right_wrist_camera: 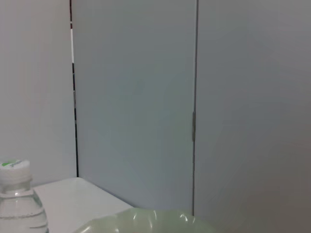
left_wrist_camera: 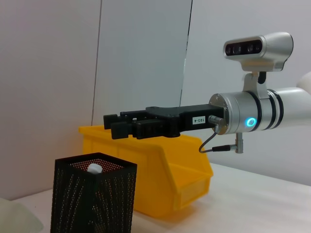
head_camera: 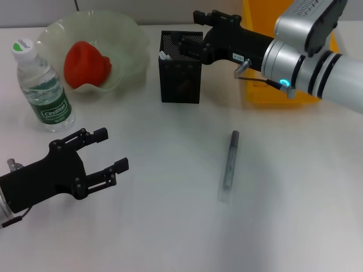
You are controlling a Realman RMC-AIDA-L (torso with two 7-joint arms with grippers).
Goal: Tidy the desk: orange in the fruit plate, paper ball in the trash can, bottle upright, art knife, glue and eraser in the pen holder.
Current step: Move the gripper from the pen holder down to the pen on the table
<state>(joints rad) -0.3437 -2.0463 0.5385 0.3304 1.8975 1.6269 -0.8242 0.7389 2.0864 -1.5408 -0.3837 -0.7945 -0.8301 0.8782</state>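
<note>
The right hand (head_camera: 190,35) hovers just above the holder (head_camera: 180,68), its fingers opening with nothing visibly between them. Judging by this, an item has gone in and the arm should lift straight up so it does not snag the mesh rim. The left hand (head_camera: 99,156) hovers open above the table (head_camera: 170,226), in front of the holder and to its left. A white-tipped item (left_wrist_camera: 95,168) stands inside the holder. Left of the holder, the plate (head_camera: 127,42) holds an orange-red fruit (head_camera: 85,63); the bottle (head_camera: 42,88) stands upright to the left of it. The bin (head_camera: 255,90) sits right of the holder; its contents are hidden. The knife (head_camera: 229,161) lies in front of the holder, still to collect.
</note>
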